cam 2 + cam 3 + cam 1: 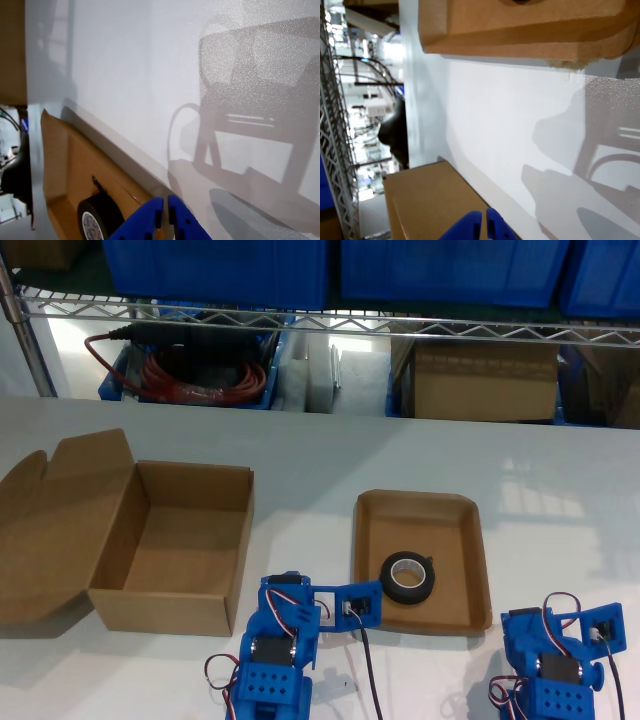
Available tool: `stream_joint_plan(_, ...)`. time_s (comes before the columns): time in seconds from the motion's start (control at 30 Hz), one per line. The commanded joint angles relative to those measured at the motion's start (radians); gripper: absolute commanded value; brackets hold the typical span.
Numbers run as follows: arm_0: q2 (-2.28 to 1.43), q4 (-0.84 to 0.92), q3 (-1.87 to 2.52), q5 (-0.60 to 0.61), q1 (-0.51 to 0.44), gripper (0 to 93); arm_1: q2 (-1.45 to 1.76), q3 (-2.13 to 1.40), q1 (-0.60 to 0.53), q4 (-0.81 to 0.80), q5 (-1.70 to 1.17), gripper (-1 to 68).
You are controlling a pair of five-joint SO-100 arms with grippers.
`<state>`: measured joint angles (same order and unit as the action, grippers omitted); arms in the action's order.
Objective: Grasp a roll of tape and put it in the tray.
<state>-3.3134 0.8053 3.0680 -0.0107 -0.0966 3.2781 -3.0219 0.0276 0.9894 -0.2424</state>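
1. Closed blue tips of my first hand [165, 215] are seen above the white table [150, 65], gripping nothing.
2. Just beyond it, the roll of tape [407, 577] lies inside the tray [470, 570].
3. Closed too, my second hand [483, 224] is held empty beside the cardboard box [427, 200].

Matt cardboard tray [470, 570], glossy black roll of tape [408, 578], smooth white table [560, 470]

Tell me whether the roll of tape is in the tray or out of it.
In. The roll of tape lies flat on the floor of the tray, inside its rim; neither arm holds it.
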Motion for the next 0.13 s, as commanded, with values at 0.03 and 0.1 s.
stream_joint_plan(0.03, -0.011, -0.012, 0.032, 0.003, 0.008, 0.2, 0.009, 0.011, -0.008, 0.003, 0.006, 0.1)
stream_joint_plan(0.1, -0.011, -0.012, 0.032, 0.003, 0.008, 0.2, 0.009, 0.011, -0.008, 0.003, 0.008, 0.1)
